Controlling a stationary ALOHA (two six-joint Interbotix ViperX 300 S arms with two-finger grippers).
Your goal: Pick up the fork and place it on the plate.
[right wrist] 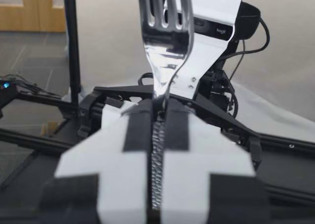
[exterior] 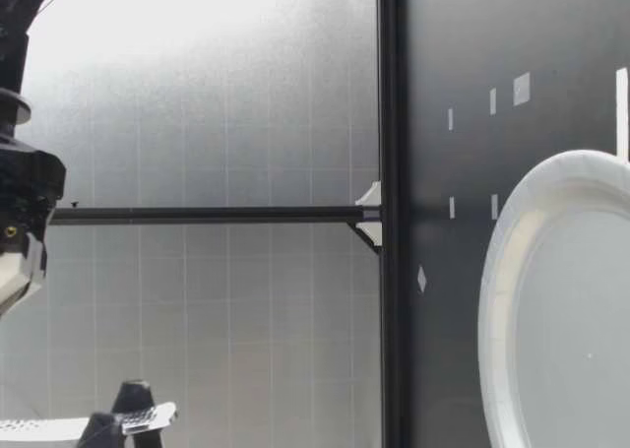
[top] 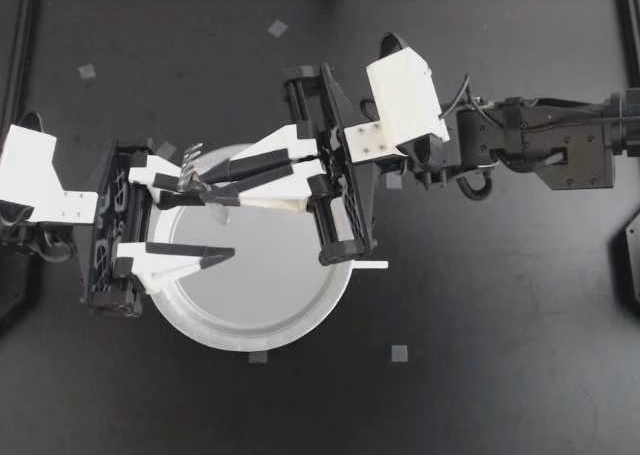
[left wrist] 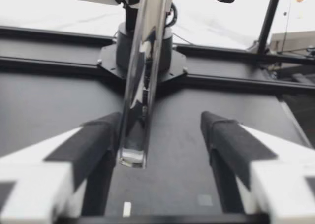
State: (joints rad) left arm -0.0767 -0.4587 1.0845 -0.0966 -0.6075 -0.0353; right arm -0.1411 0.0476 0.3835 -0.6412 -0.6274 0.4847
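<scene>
Right gripper (top: 207, 180) pinches the shiny metal fork (top: 190, 161) by its handle over the white round plate's (top: 300, 313) rim. Left gripper (top: 212, 220) is spread, with the handle end between its fingers.

Fork (top: 190, 161) inside gap of left claw (top: 228, 223)

The top camera is looking straight down from high above the desk (top: 480, 375), taking in the whole plate (top: 250, 320), my left claw (top: 222, 220) and my right claw (top: 208, 181). The low camera is sitting at desk height, looking across, catching only part of the plate's rim (exterior: 497, 300). Each wrist camera is peering along its own claw from very close, both sharing the fork (top: 190, 161) with the top view.
</scene>
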